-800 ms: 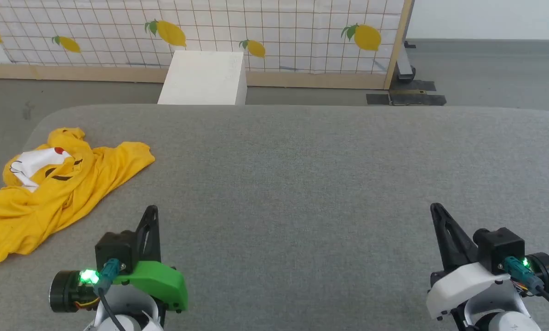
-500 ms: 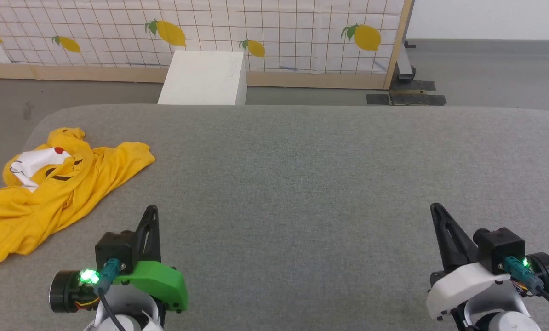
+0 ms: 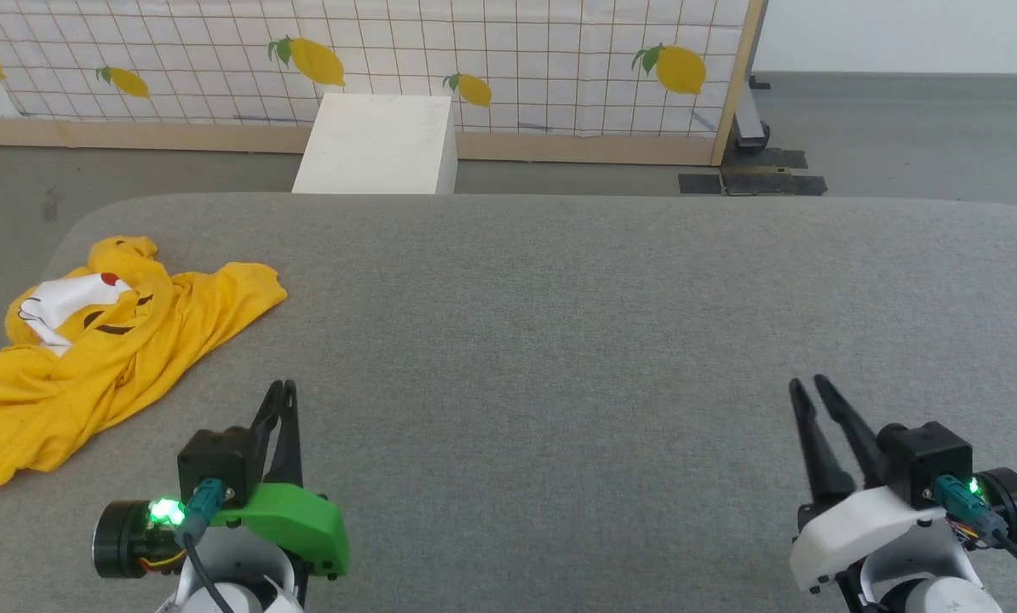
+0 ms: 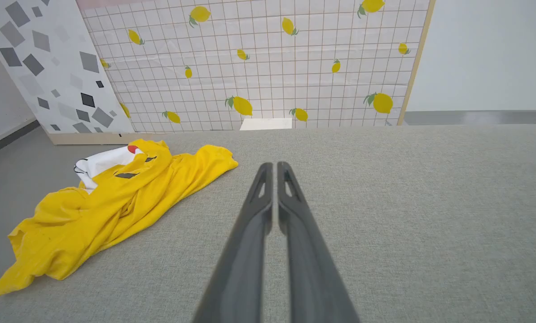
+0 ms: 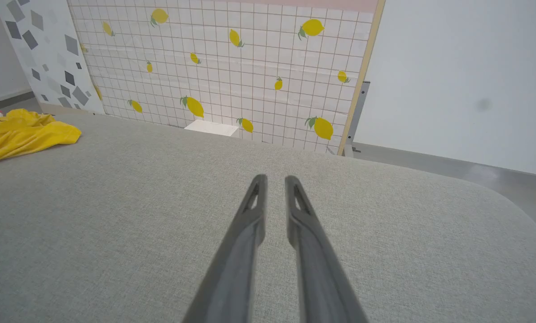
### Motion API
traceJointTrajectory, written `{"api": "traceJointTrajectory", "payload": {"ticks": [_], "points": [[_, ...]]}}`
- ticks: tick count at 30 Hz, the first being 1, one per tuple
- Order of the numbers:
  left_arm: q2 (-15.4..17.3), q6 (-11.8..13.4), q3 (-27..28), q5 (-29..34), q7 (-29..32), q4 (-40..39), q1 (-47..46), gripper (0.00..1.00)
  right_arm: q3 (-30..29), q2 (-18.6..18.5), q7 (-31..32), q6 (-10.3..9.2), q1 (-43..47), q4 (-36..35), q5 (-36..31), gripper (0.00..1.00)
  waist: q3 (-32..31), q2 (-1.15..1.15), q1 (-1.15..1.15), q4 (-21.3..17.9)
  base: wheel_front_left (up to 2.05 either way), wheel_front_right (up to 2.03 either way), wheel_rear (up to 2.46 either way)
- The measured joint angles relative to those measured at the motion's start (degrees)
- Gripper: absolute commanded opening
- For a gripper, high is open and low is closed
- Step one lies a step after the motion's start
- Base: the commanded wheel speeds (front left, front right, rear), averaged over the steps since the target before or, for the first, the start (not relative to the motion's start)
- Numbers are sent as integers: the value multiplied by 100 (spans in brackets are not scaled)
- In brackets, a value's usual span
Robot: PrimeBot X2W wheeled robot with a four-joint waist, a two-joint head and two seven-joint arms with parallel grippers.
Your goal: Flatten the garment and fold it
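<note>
The garment [image 3: 117,358], a mustard-yellow T-shirt, lies crumpled at the far left of the grey padded table [image 3: 560,323], with a white patch, a red dot and black marks showing near its top. The same garment [image 4: 115,202] lies left of my fingers in the left wrist view, and the garment [image 5: 21,134] reaches into the right wrist view's left edge. My left gripper [image 3: 280,387] hovers to the right of it, apart from the cloth; the left gripper [image 4: 273,165] is shut with only a hairline slit. My right gripper [image 3: 807,383] hangs over the table's right side; the right gripper [image 5: 275,178] is slightly open and empty.
A white box [image 3: 376,145] stands on the floor just beyond the table's far edge. Behind it runs a tiled lemon-print panel [image 3: 517,60] in a wooden frame. Dark brackets [image 3: 751,179] lie on the floor at back right. Bare grey table spreads between the grippers.
The right gripper's fingers have parted a little from fully shut. The left fingers show a thin split. The garment and both arms stay put.
</note>
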Motion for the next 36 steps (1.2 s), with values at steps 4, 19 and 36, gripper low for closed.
{"api": "traceJointTrajectory", "payload": {"ticks": [4,19,36], "points": [[0,0,-5,-12,-2,0,0,100,-16,0,-2,0,1,0,0,100,2,0,0,-1,0,0,0],[0,-7,13,-160,-153,0,0,100,-267,0,-146,0,3,47,56,100,41,0,0,30,0,0,0],[0,-46,47,-454,-361,63,-2,100,-399,0,-343,0,-1,68,59,100,161,0,0,372,0,0,0]]}}
